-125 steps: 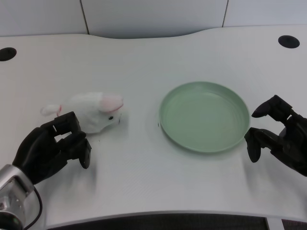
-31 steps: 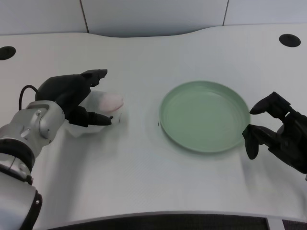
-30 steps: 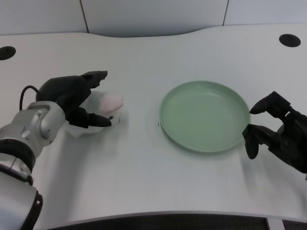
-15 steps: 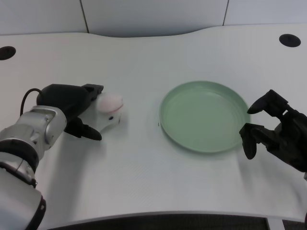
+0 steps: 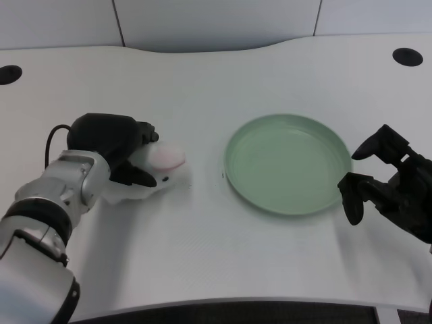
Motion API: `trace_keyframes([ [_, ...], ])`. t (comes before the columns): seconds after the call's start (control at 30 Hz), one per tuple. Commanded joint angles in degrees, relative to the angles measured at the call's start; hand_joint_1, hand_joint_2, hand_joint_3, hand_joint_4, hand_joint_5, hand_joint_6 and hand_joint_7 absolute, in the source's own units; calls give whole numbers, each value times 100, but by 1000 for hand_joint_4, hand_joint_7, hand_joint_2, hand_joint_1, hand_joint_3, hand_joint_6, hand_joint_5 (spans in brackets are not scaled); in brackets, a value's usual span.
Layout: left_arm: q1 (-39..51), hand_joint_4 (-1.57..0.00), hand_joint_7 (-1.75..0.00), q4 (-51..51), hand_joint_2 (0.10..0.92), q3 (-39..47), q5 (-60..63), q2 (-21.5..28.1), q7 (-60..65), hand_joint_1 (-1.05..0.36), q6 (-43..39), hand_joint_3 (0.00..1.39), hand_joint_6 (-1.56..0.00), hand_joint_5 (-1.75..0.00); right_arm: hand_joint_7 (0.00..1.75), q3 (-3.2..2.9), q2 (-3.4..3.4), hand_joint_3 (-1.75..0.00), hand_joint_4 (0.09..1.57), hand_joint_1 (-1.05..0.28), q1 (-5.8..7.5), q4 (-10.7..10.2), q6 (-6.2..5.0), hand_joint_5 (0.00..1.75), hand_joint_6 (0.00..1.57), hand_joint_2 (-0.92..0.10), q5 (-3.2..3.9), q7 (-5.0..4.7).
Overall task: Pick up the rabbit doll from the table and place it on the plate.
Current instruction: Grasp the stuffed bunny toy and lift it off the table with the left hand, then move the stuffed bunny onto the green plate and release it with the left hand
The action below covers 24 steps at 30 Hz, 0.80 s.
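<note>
The left hand [image 5: 116,146], matte black and bulky at the end of a smooth silver forearm [image 5: 64,192], is wrapped over the rabbit doll [image 5: 156,166], its fingers closing around the doll's body from above and on the near side. Most of the soft white plush is hidden under the hand; what shows is the rounded head end poking out to the hand's right, with a pale pink ear patch on top and a small dark eye dot below it. Whether the doll rests on the table [image 5: 202,236] or is lifted just off it cannot be told, though a soft shadow lies close beneath it. A thin black cable loops behind the wrist.

Well off to the right of the hand, apart from the doll, sits the plate [image 5: 237,179], a round, shallow, pale green dish with a raised rim and faint concentric rings on its smooth surface. The table under everything is white with a fine, slightly grainy finish.
</note>
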Motion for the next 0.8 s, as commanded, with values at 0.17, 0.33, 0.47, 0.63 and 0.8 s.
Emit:
trace_keyframes([
  [0.17,-114,-952,-175,74,921,-74,81,36,437,-652,-6,255,-1228,-1090,1746,-59,0,-137,855,-507,49,-56,72,1746,637,-921,164,91],
  [0.33,-345,-872,-363,59,921,-22,52,212,469,-656,-144,351,-1108,-1251,1746,-59,-2,-143,857,-477,59,-102,155,1746,643,-919,172,57],
  [0.47,-520,-838,-752,55,921,-85,121,373,488,-650,-204,375,-882,-1279,1746,-75,-23,-139,846,-486,39,-30,119,1746,629,-921,168,112],
  [0.63,-785,-885,-833,37,921,-170,189,576,687,-621,-455,316,-859,-1195,1746,-64,-28,-127,845,-507,18,-21,143,1746,629,-921,129,41],
  [0.8,-1056,-916,-667,10,921,-114,123,561,818,-601,-600,260,-981,-1230,1746,-11,-8,-132,847,-492,33,-70,82,1746,629,-921,61,-64],
])
